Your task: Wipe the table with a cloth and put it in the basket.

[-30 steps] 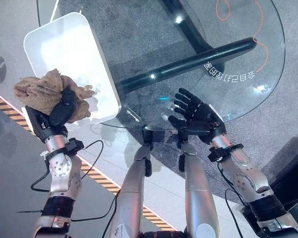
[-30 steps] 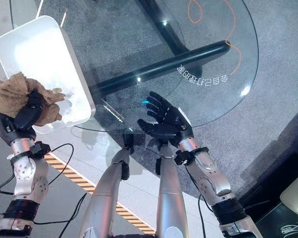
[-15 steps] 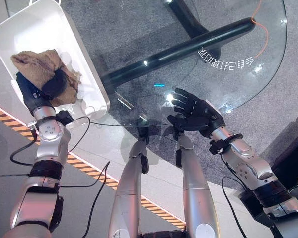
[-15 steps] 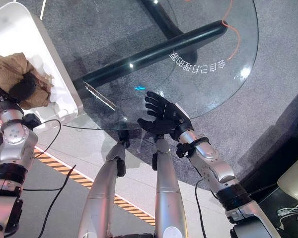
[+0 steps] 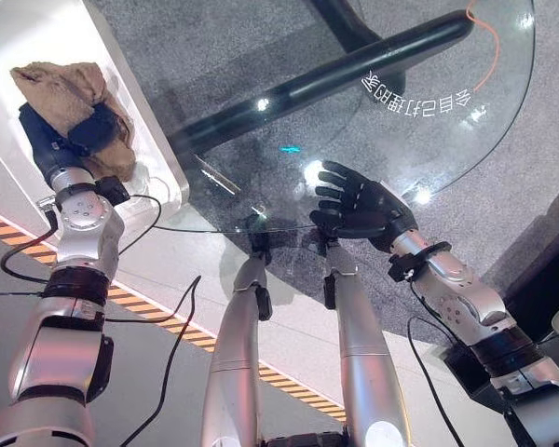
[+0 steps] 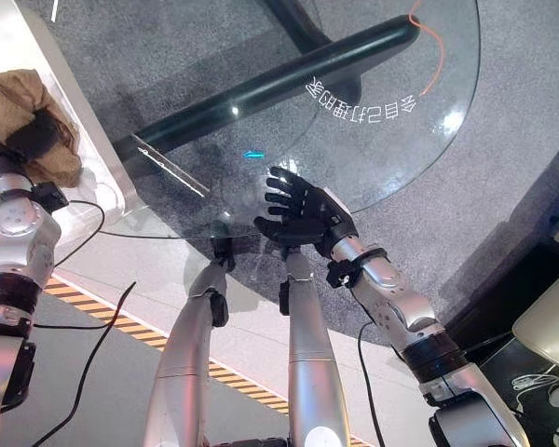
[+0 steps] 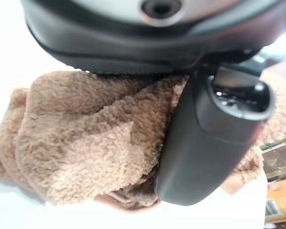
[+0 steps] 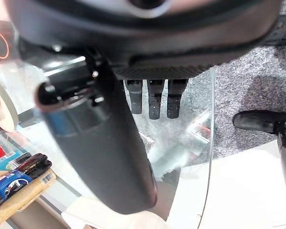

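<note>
Lower middle of the frame, at the near rim of the round glass desk (image 5: 419, 102): right robot hand (image 5: 359, 203), palm down, fingers spread and straight, released, grasping nothing, resting at or just over the glass near its edge. In the right wrist view, straight fingers (image 8: 155, 98) pointing out over the clear pane, thumb alongside, grey carpet (image 8: 248, 90) past the rim. Through the glass, a dark tubular desk leg (image 5: 317, 88) running from centre toward the upper right, an orange cord (image 5: 489, 42) curling near the upper right edge, pale lettering on the pane just below it. Farther out, upper left of the frame: left robot hand (image 5: 70, 140) clenched on the brown fleecy cloth (image 5: 61, 88), thumb (image 7: 205, 143) pressed over the bunched fabric in the left wrist view. Cloth down inside the white basket (image 5: 144, 140), against its pale inner surface, robot hand and cloth both within the basket's walls; whether the cloth touches the basket floor, hard to tell. Basket standing on the desk's left side, its near corner just beside the glass rim.
</note>
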Controlling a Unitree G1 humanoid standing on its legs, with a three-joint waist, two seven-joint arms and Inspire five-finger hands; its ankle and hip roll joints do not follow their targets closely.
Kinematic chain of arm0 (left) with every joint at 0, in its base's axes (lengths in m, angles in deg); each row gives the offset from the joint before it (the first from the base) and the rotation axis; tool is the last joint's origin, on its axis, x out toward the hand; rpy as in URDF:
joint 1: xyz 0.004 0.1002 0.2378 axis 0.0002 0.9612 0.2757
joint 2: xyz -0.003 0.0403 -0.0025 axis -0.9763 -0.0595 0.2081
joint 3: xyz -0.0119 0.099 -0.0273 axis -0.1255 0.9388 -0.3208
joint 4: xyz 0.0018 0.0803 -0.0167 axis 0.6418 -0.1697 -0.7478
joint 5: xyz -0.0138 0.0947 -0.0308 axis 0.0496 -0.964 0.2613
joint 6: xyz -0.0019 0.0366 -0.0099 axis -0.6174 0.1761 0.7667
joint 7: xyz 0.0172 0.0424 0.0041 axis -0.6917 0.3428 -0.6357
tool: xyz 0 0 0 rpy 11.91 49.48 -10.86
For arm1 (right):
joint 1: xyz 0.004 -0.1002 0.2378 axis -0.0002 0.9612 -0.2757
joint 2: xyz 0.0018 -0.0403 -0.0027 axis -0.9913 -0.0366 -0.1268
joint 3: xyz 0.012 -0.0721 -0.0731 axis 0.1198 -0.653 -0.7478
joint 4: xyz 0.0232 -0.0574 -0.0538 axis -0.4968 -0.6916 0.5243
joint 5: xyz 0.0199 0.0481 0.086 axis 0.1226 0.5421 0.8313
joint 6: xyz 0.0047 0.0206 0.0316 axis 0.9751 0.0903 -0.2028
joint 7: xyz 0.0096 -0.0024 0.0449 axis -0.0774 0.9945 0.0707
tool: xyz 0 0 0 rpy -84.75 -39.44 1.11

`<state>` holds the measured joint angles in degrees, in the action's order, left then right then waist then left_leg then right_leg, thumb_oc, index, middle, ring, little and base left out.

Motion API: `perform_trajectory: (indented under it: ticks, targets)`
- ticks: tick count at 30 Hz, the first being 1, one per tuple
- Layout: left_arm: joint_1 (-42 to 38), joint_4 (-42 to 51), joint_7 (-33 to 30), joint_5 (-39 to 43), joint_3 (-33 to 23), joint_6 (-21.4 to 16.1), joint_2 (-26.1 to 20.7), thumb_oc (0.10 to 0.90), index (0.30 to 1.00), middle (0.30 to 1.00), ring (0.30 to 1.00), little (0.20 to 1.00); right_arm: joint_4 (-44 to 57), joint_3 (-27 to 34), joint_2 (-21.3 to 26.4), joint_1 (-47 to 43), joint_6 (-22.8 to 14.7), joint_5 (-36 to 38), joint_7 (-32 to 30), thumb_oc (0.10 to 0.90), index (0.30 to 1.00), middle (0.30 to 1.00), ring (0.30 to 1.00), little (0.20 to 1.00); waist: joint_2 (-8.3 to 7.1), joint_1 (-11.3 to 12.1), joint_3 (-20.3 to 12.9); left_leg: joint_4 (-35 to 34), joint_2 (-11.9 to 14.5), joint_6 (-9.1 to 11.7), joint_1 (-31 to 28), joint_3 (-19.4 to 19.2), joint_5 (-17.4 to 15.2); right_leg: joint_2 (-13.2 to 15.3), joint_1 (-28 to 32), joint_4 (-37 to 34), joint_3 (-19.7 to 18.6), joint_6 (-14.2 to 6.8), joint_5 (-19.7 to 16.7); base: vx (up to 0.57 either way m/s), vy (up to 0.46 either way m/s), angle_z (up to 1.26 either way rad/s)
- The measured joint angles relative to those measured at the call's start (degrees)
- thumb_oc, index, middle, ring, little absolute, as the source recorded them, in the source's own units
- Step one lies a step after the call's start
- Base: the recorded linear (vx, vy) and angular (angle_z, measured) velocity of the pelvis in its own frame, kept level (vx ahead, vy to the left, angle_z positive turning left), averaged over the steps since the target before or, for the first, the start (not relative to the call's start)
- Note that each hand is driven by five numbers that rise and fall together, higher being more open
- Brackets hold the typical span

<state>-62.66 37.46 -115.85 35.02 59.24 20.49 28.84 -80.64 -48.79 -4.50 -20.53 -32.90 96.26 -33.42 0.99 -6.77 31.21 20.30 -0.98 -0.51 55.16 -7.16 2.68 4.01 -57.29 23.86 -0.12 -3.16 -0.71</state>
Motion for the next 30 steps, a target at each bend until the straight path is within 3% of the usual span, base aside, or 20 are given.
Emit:
perform_trajectory:
  ticks: [4, 8, 11, 20, 30]
  targets:
    - [-2.0, -1.9, 0.0, 1.7, 0.1, 1.6, -0.4, 0.8, 0.9, 0.9, 0.9, 0.9, -0.6, -0.7, 0.0, -0.7, -0.1, 0.4, 0.0, 0.8, 0.9, 0.9, 0.9, 0.9, -0.1, -0.5, 0.0, 0.2, 0.2, 0.0, 0.3, 0.2, 0.0, 0.0, 0.0, 0.0, 0.2, 0.0, 0.0, 0.0, 0.0, 0.0]
    - [-2.3, -2.6, 0.0, 2.2, 0.0, 1.5, -1.7, 0.8, 0.9, 0.9, 0.9, 0.9, -0.7, -1.0, 0.0, -1.1, -0.1, 0.6, 0.0, 0.8, 0.9, 0.9, 0.9, 0.9, -0.17, -1.3, 0.0, 0.9, 0.3, 0.1, 1.1, 1.2, -0.1, 0.0, 0.0, -0.2, 1.2, 0.0, 0.0, -0.01, -0.029, 0.05]
    - [-2.7, -2.6, 0.0, 2.4, -0.1, 1.1, -2.2, 0.8, 0.9, 0.9, 0.9, 0.9, -0.7, -1.0, -0.1, -1.1, -0.1, 0.7, 0.0, 0.8, 0.9, 0.9, 0.9, 0.9, -1.04, -1.3, -0.1, 1.1, 0.3, 0.1, 1.2, 1.3, -0.1, 0.0, 0.0, -0.1, 1.3, 0.0, 0.0, -0.01, -0.043, 0.02]
    - [-2.7, -2.9, -0.3, 3.3, -0.2, 0.7, -2.2, 0.8, 0.9, 0.9, 0.9, 0.9, -0.7, -1.0, -0.1, -0.9, -0.1, 0.8, -0.5, 0.8, 0.9, 0.9, 0.9, 0.9, -1.11, -1.3, -0.1, 1.4, 0.4, 0.2, 1.0, 1.5, -0.1, 0.0, 0.5, -0.1, 1.6, 0.0, 0.0, -0.02, -0.054, 0.01]
    - [2.5, -2.9, -1.1, 0.7, -0.7, -1.7, -2.2, 0.8, 0.9, 0.9, 0.9, 0.9, -0.6, -1.2, -0.2, 1.6, -0.3, 0.8, -1.0, 0.8, 0.9, 0.9, 0.9, 0.9, -1.2, -1.2, -0.1, 0.7, 0.4, 0.2, -2.1, 1.6, 0.0, 0.0, 3.3, -0.3, 1.7, 0.0, 0.0, -0.02, -0.059, 0.01]
